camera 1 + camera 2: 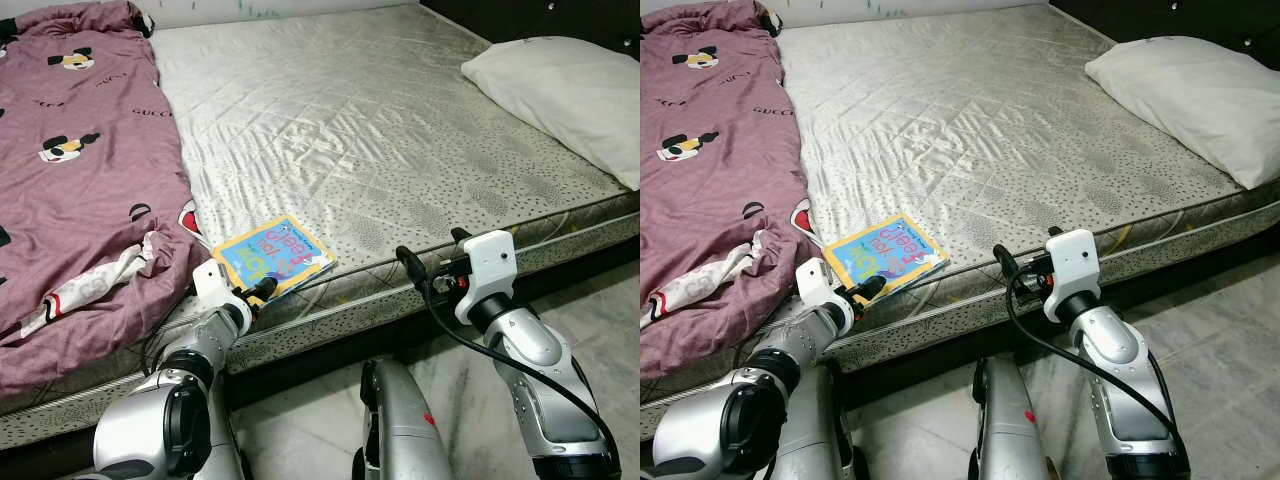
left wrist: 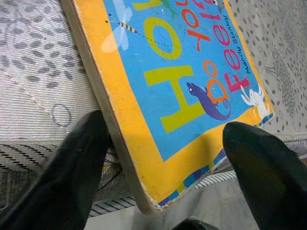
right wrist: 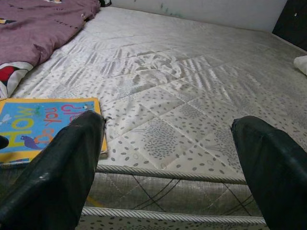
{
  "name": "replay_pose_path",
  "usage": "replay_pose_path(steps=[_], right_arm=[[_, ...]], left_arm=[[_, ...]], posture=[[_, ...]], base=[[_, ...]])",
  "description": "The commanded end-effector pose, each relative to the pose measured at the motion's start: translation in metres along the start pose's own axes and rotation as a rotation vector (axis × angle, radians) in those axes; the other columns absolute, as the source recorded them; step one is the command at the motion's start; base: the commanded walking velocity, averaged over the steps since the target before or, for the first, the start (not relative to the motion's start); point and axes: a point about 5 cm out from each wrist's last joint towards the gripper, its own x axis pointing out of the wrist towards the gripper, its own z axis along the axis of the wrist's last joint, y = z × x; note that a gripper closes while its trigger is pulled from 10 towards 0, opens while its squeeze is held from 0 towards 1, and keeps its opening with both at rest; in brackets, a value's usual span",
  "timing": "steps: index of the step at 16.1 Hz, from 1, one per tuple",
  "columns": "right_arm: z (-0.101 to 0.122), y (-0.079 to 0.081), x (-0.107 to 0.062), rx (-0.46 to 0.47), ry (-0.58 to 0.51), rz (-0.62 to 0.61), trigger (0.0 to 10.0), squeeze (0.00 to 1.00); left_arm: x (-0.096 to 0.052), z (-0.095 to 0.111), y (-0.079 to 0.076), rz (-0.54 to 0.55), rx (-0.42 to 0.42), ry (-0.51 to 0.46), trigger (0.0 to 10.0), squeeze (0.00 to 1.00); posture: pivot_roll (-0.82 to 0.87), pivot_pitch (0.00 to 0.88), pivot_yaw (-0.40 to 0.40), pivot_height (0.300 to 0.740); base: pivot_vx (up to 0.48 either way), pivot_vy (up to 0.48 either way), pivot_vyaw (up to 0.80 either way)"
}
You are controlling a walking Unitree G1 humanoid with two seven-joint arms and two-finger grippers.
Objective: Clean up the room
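We face a bed (image 1: pixel 380 130) with a bare grey mattress, a purple blanket (image 1: pixel 80 170) on its left side and a white pillow (image 1: pixel 570 90) at far right. A book (image 1: pixel 272 254), blue with a yellow border and bright lettering, lies flat at the near mattress edge. Our left gripper (image 2: pixel 163 158) reaches it, jaws open astride its corner. Our right gripper (image 3: pixel 168 158) hovers at the edge, jaws open, empty.
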Motion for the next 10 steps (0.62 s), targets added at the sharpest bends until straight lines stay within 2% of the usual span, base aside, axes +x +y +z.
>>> replay_pose_path(steps=[1, 3, 5, 10], right_arm=[[0.003, -0.001, 0.000, -0.008, -0.003, -0.003, 10.0, 0.00], [0.004, 0.001, 0.000, -0.011, -0.007, 0.000, 10.0, 0.00], [0.004, 0.001, 0.001, -0.013, -0.009, -0.001, 10.0, 0.00], [0.007, -0.001, 0.003, -0.028, -0.020, -0.007, 10.0, 0.00]], left_arm=[[-0.001, -0.009, 0.004, 0.002, -0.014, 0.050, 0.0, 0.00], [-0.003, -0.009, 0.009, 0.004, -0.019, 0.052, 0.0, 0.00], [-0.005, -0.007, 0.013, -0.010, -0.098, 0.026, 0.0, 0.00], [-0.005, -0.005, 0.014, -0.015, -0.107, 0.016, 0.0, 0.00]], posture=[[-0.25, 0.000, -0.017, 0.538], [-0.25, 0.000, -0.016, 0.538], [-0.25, 0.000, -0.017, 0.538], [-0.26, 0.000, -0.020, 0.538]], base=[[0.000, 0.000, 0.00], [0.000, 0.000, 0.00], [0.000, 0.000, 0.00], [0.000, 0.000, 0.00]])
